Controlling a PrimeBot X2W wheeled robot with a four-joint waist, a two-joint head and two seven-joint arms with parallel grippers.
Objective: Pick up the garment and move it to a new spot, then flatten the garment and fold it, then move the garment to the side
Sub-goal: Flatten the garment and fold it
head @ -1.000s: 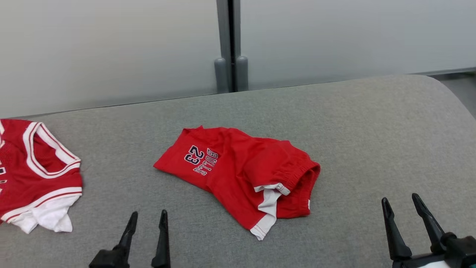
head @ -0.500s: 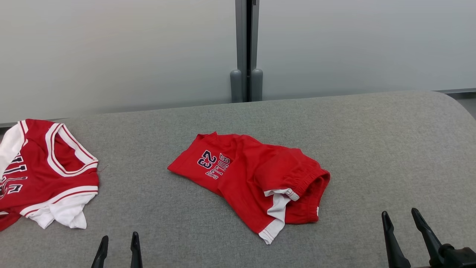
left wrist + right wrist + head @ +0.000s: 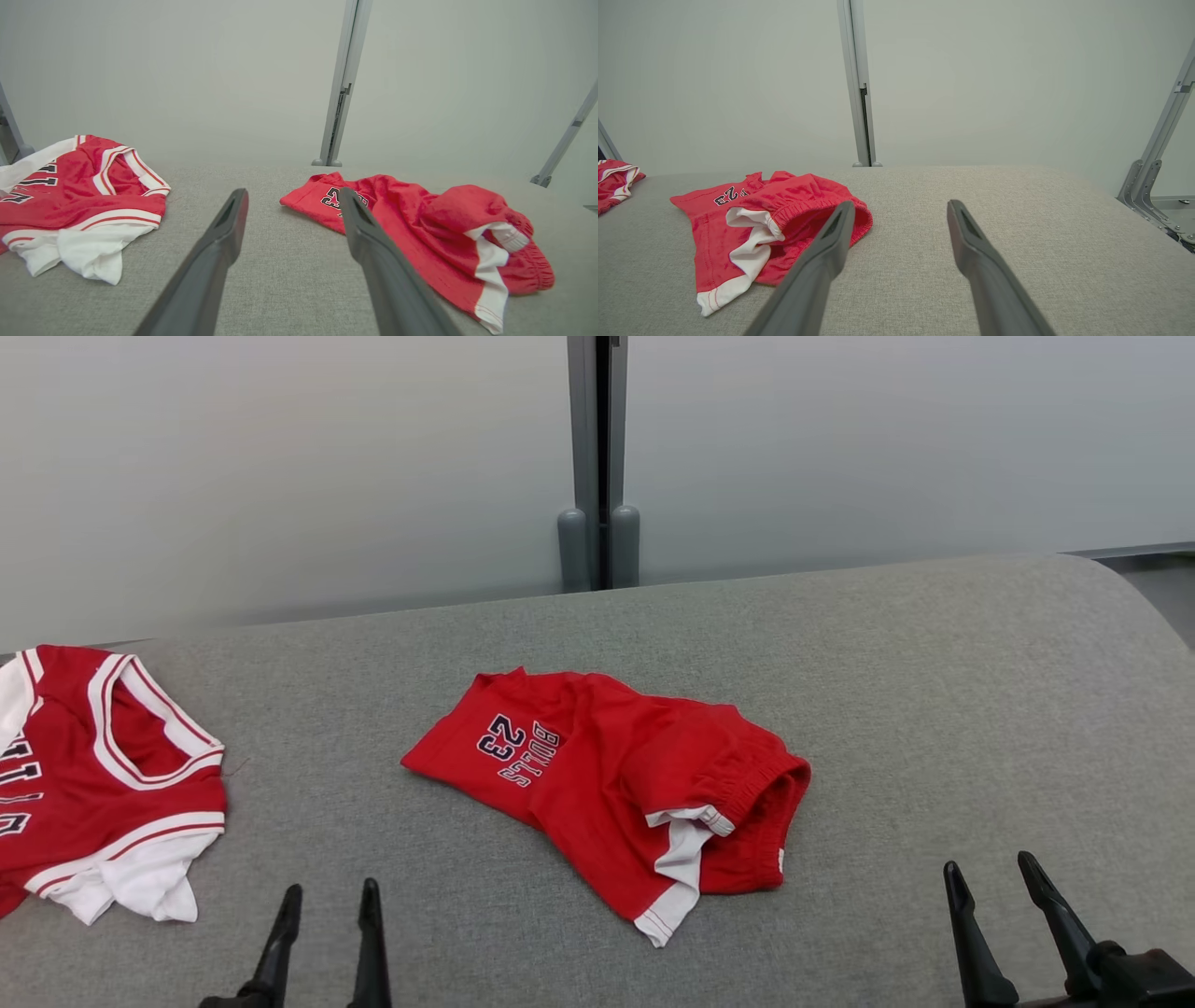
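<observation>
The left jaws stand wide and empty at the lower left of the head view, over the grey table [image 3: 934, 691], and the right jaws, just as wide and empty, sit at the lower right. The garment, a pair of red shorts [image 3: 597, 775] with white side trim and a "BULLS 23" print, lies crumpled near the middle of the table, beyond both sets of fingertips and touching neither, its elastic waistband turned toward the right. A red and white jersey [image 3: 103, 775] lies well apart at the table's left edge.
</observation>
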